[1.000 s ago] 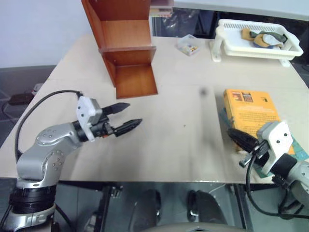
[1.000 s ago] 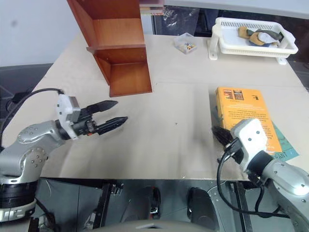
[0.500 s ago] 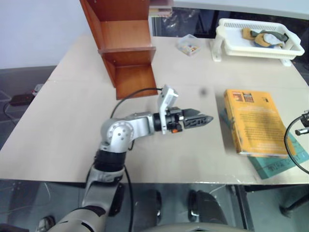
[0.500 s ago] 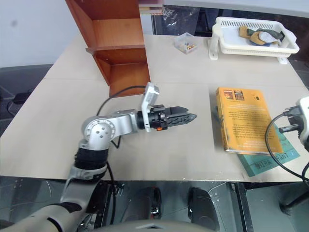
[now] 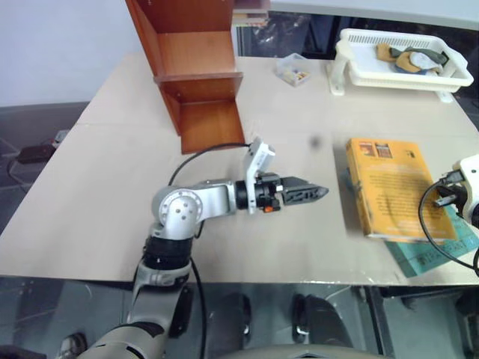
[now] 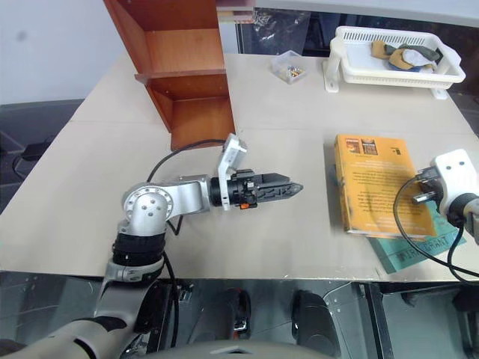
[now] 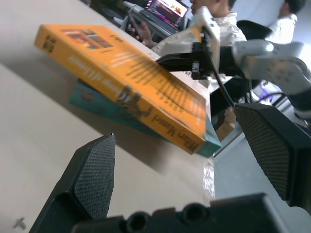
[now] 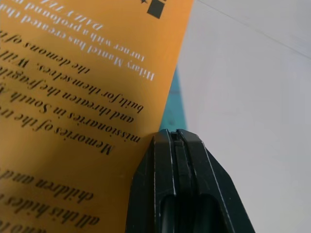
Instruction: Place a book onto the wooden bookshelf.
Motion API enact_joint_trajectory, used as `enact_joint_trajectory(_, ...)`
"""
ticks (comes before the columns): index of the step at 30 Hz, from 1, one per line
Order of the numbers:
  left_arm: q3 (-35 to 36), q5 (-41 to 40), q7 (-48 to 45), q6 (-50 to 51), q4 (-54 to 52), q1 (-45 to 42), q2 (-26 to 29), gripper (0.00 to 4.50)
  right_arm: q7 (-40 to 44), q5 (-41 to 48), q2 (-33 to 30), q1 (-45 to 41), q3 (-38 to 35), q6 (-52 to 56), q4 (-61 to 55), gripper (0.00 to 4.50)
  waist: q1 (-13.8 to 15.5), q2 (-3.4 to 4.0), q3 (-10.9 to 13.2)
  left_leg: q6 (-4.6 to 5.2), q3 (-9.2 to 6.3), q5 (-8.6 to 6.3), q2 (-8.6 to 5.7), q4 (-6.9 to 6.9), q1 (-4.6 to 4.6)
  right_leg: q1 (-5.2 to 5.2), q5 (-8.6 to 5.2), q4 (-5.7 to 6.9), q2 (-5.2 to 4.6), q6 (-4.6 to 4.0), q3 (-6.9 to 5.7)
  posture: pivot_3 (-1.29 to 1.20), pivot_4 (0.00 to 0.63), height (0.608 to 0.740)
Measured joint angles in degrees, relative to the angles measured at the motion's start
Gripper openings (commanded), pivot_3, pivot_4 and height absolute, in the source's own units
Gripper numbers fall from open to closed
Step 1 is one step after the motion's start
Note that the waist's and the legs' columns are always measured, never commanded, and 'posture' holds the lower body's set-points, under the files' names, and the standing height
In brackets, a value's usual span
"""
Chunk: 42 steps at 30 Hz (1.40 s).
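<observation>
The orange-yellow book (image 5: 393, 187) lies flat at the table's right on top of a thinner teal book (image 6: 412, 250). My left gripper (image 5: 322, 193) reaches level across the middle of the table and points at the book's left edge, a short gap away. Its jaws stand open and empty, and the left wrist view shows the book (image 7: 126, 73) between and beyond its fingers. My right gripper (image 8: 175, 136) is shut with nothing in it, its tips at the book's right edge over the teal cover. The wooden bookshelf (image 5: 194, 67) stands at the back left.
A white basket tray (image 5: 397, 56) with cloth items stands at the back right, and a small clear box (image 5: 293, 69) sits beside it. People sit beyond the table's right side with a laptop (image 7: 167, 9). The table's front edge is close to the books.
My left arm swung from the table's left side to the middle, toward the book, with the wrist rolled. My right arm left the book's near left corner for its right side.
</observation>
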Motion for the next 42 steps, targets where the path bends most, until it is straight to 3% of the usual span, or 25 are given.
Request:
enact_joint_trajectory(6,-7.2,9.7,-18.2,-16.6,-4.6,2.8,12.5,4.50,1.7,-1.0,0.3,0.3,0.2,0.0,0.0,0.06,-0.2,0.07,0.0,0.00,0.04,-0.01,0.03,-0.01,0.03,-0.02,-0.03,0.00,0.01,-0.27,0.01,0.00,0.150,0.740)
enact_joint_trajectory(12,-7.7,12.3,-29.2,-23.8,-4.0,3.3,16.9,4.50,3.2,-1.4,0.6,-0.3,0.8,-0.1,0.0,0.06,-0.1,0.07,0.0,0.08,0.03,-0.06,0.02,0.01,0.00,-0.02,-0.15,0.00,-0.01,-0.11,0.00,0.00,0.150,0.740)
enact_joint_trajectory(20,-7.6,13.6,-31.2,-26.0,-3.1,3.3,17.4,4.50,4.1,-2.0,3.2,-1.3,2.2,-0.2,0.0,0.06,-0.1,0.08,0.0,0.08,0.02,-0.05,0.03,0.01,0.00,-0.02,-0.11,0.00,0.00,0.02,0.00,0.00,0.150,0.740)
enact_joint_trajectory(26,-7.5,13.5,-26.8,-22.9,-0.5,3.2,15.2,4.50,3.9,-3.5,3.7,-0.7,1.9,-1.1,-0.3,0.06,-0.1,0.09,0.0,0.08,0.02,-0.05,0.02,0.01,0.01,-0.02,-0.07,0.00,0.00,0.10,0.00,0.00,0.150,0.740)
enact_joint_trajectory(29,-7.4,13.3,-23.5,-19.9,3.5,2.7,12.3,4.50,4.6,-3.7,2.7,4.4,-2.4,-1.4,-4.0,0.68,0.5,0.19,0.0,0.06,-0.03,-0.04,0.00,0.01,-0.06,-0.02,-0.07,-0.01,-0.02,0.11,-0.05,0.00,0.150,0.740)
enact_joint_trajectory(32,-5.8,12.3,-18.1,-14.4,10.8,0.4,6.5,4.50,6.8,0.0,5.0,13.2,-16.5,1.3,-17.7,2.00,1.3,0.21,0.0,0.03,-0.09,-0.03,0.02,0.02,-0.06,-0.01,-0.09,-0.01,0.00,0.15,-0.10,0.00,0.150,0.740)
enact_joint_trajectory(33,-5.3,11.9,-17.2,-13.2,12.2,-0.6,5.3,4.50,7.1,1.5,6.5,14.7,-19.4,2.1,-21.2,2.65,1.3,0.20,0.0,0.05,-0.14,-0.03,0.02,0.03,-0.06,0.01,-0.09,-0.01,0.01,0.15,-0.12,0.00,0.150,0.740)
enact_joint_trajectory(34,-5.0,11.7,-16.7,-12.6,12.9,-1.0,4.7,4.50,7.3,2.3,7.3,15.4,-20.8,2.4,-23.1,2.92,1.3,0.20,0.0,0.09,-0.16,-0.06,0.03,0.02,-0.05,0.03,-0.09,-0.01,0.02,0.15,-0.13,0.00,0.150,0.740)
enact_joint_trajectory(35,-3.9,10.9,-15.2,-10.7,15.7,-3.0,2.8,4.50,8.1,6.1,9.8,18.3,-24.6,3.7,-29.7,3.16,1.2,0.19,0.0,0.13,-0.17,-0.09,0.03,0.02,-0.03,0.05,-0.10,-0.01,0.01,0.15,-0.13,0.00,0.150,0.740)
enact_joint_trajectory(38,-0.1,10.0,-12.7,-7.4,24.4,-8.3,-1.0,4.50,6.7,19.1,17.3,29.1,-30.3,3.8,-44.7,4.46,1.3,0.21,0.0,0.14,-0.30,-0.10,0.05,0.03,-0.05,0.08,-0.11,0.00,0.03,0.15,-0.24,0.00,0.150,0.740)
enact_joint_trajectory(42,1.6,10.1,-11.4,-6.1,31.3,-12.9,-3.7,4.50,2.6,28.1,15.3,40.1,-29.9,-4.1,-47.9,4.46,0.7,0.11,-0.1,0.18,-0.16,-0.11,-0.04,0.10,0.00,0.14,-0.22,-0.03,-0.04,-0.02,-0.03,0.00,0.150,0.740)
